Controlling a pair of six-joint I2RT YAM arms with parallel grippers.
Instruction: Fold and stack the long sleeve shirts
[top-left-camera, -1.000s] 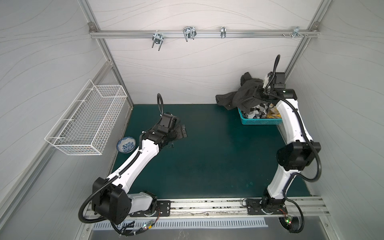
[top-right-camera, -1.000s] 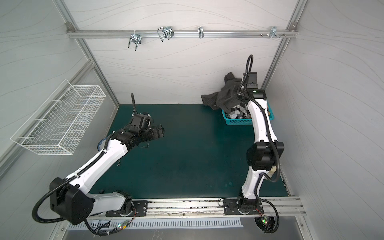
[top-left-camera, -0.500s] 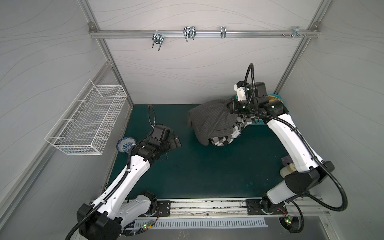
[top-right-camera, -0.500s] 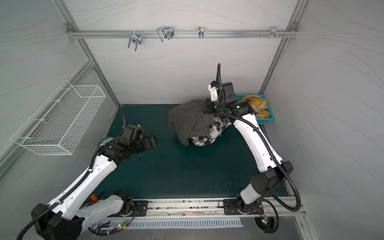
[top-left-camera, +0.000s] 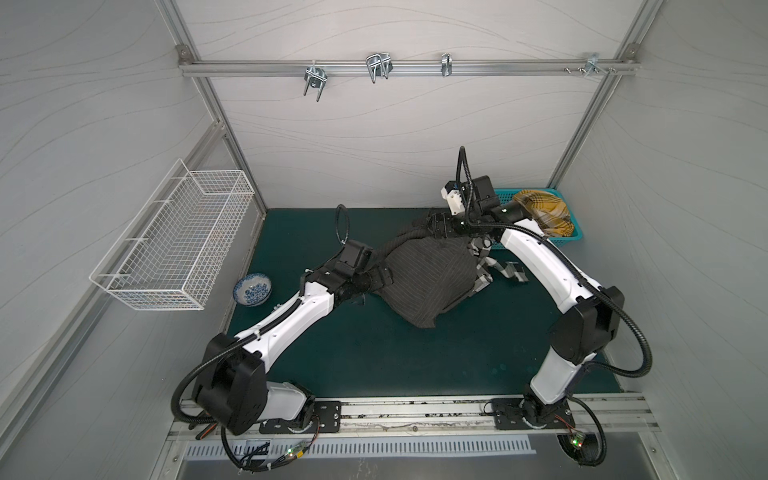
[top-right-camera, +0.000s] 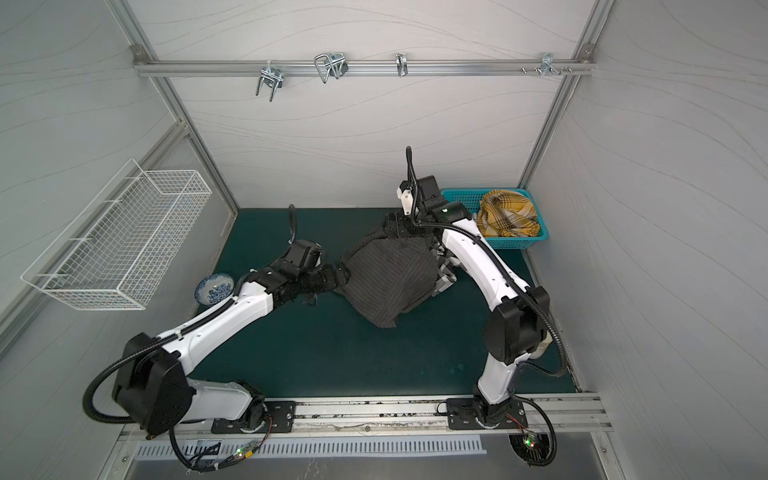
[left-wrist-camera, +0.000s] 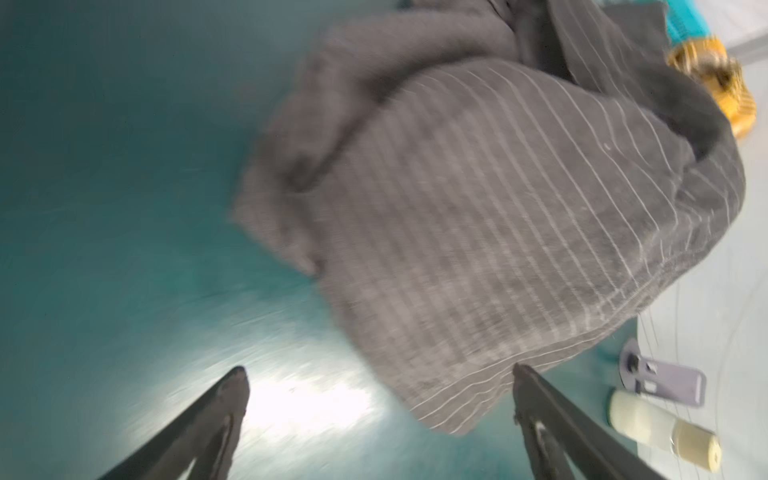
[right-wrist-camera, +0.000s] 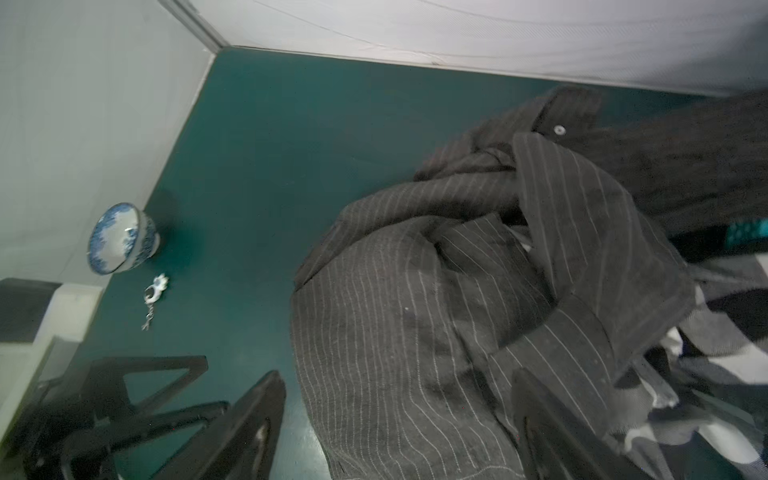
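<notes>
A bowl (top-left-camera: 252, 289) sits at the desk's (top-left-camera: 374, 357) left edge. The left tool (top-left-camera: 376, 277) is spread wide and empty, its tips at the striped shirt's (top-left-camera: 428, 282) left edge. That shirt lies heaped mid-desk over the checked shirt (top-left-camera: 482, 276), which peeks out on its right. The right tool (top-left-camera: 436, 222) stands above the heap's far side, fingers well apart, cloth loose between them, nothing gripped. A basket (top-left-camera: 571, 237) with yellow cloth (top-left-camera: 540, 212) fills the far right corner.

My left arm (top-left-camera: 291, 316) stretches out toward two o'clock, and my left gripper (left-wrist-camera: 378, 374) has its jaws spread wide. My right arm (top-left-camera: 540, 266) bends and reaches toward eleven o'clock. My right gripper (right-wrist-camera: 399, 378) is spread wide too.
</notes>
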